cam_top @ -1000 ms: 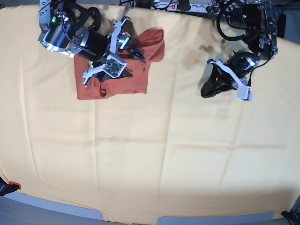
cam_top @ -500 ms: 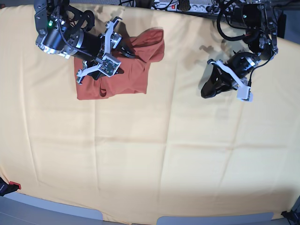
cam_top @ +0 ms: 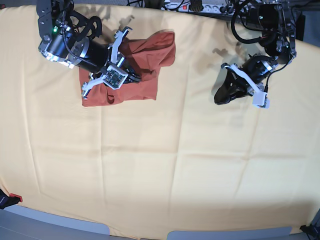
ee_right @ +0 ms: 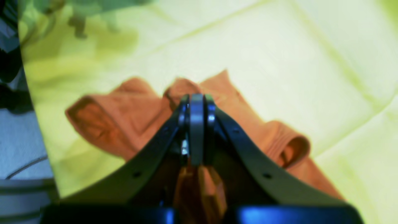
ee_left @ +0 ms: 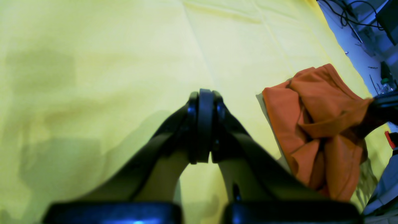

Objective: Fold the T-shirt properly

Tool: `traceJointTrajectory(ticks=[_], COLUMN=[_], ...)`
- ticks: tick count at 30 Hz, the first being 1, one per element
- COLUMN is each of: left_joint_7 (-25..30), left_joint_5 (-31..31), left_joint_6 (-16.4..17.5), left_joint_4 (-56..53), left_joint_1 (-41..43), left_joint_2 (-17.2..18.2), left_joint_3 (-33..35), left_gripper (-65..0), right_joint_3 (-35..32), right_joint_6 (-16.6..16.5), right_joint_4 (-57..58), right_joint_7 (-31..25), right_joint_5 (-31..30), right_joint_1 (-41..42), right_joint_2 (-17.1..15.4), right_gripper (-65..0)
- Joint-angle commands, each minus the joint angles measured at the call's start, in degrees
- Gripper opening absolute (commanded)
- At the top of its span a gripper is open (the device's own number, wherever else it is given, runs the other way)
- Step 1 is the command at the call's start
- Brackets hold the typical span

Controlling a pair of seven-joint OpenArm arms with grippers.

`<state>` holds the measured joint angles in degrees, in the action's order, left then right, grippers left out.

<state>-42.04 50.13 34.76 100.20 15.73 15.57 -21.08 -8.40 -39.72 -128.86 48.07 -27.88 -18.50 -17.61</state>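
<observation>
Worktop (cam_top: 175,165): covered edge to edge by a pale yellow cloth (cam_top: 165,150) with faint fold creases; grey worktop edge shows along the near side of the base view. Cables and a power strip (cam_top: 210,7) lie beyond the far edge.

T-shirt (cam_top: 145,70): rust-orange, lying bunched and partly folded on the cloth toward the far corner at the left of the base view. One rolled sleeve opening is visible in the right wrist view (ee_right: 292,149); folds are uneven, with one flap raised toward the far edge.

Right hand (cam_top: 131,76): positioned over the T-shirt, jaws pressed together. In the right wrist view (ee_right: 196,105) the tips sit directly over the orange fabric; some cloth is pinched between them.

Left hand (cam_top: 222,96): well apart from the T-shirt, above bare yellow cloth on the right of the base view. Jaws pressed together with nothing between them, as seen in the left wrist view (ee_left: 202,102), where the T-shirt (ee_left: 314,124) lies off to the side.
</observation>
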Motion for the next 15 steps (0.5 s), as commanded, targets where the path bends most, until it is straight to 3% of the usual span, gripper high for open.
traceJointTrajectory(ticks=[1,3,9,15], left_joint_7=[1.27,1.25,1.2,1.2], left_joint_5=[1.22,1.2,1.18,1.18], left_joint_6=[0.44,0.44,0.44,0.44], left_joint_4=[0.92,0.92,0.92,0.92], left_joint_1=[-0.24,-0.15,-0.15,-0.15], left_joint_2=[0.61,0.61,0.61,0.61], left_joint_3=[-0.33,-0.33,-0.33,-0.33], left_gripper=[-65.0,-65.0,-65.0,-65.0], right_joint_3=[0.15,0.15,-0.37,-5.16], right_joint_6=[-0.28,-0.28,-0.28,-0.28], right_joint_4=[-0.79,-0.76,1.55,9.9], right_joint_7=[-3.02,-5.55,-5.44,-5.42], right_joint_5=[-0.79,-0.76,-0.72,-0.55], right_joint_1=[0.44,0.94,5.68,12.59], right_joint_2=[-0.07,0.79,5.14,7.74], right_gripper=[-65.0,-65.0,-65.0,-65.0])
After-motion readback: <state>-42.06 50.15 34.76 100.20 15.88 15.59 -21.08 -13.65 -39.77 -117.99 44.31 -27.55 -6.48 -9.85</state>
